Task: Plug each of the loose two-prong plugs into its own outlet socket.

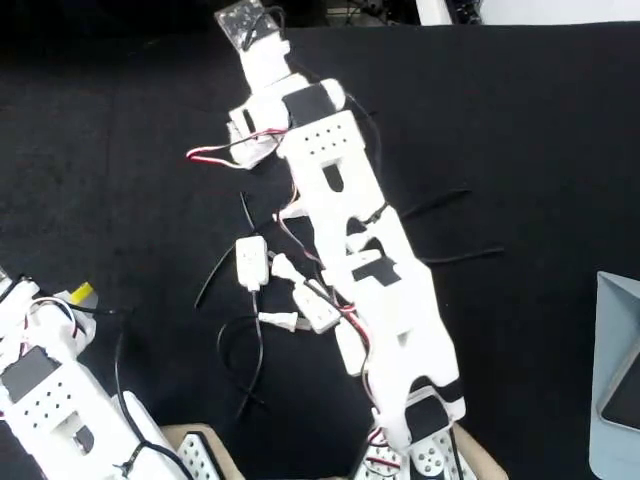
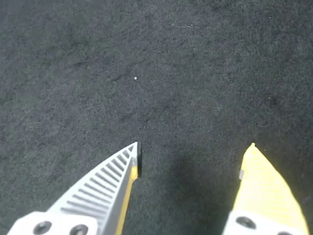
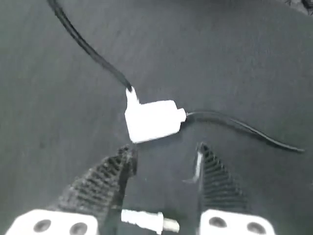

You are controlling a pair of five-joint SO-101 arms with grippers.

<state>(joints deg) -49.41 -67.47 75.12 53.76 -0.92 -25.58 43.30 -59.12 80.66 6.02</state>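
Left tool (image 2: 193, 145) hangs released near its own base, jaws spread over bare black worktop (image 2: 146, 73), well apart from the plugs. I'd say it's parked there to give the other arm room.

Right tool (image 3: 165, 148) is released too, jaws about half open, nothing gripped. Closest to it lies a loose white two-prong plug (image 3: 146, 220), flat on the worktop between the jaw roots, and that looks like the pick it's lined up for. Just beyond the tips sits a white outlet socket (image 3: 152, 120), a black cord (image 3: 88, 46) trailing away, apart from that plug.

From above, a lower outlet (image 1: 318, 308) has another plug (image 1: 280, 320) right against it; seated or not, I cannot tell.

Off at the worktop's edge, a grey bin (image 1: 605, 330) holds a dark flat item (image 1: 625, 400) I can't identify.
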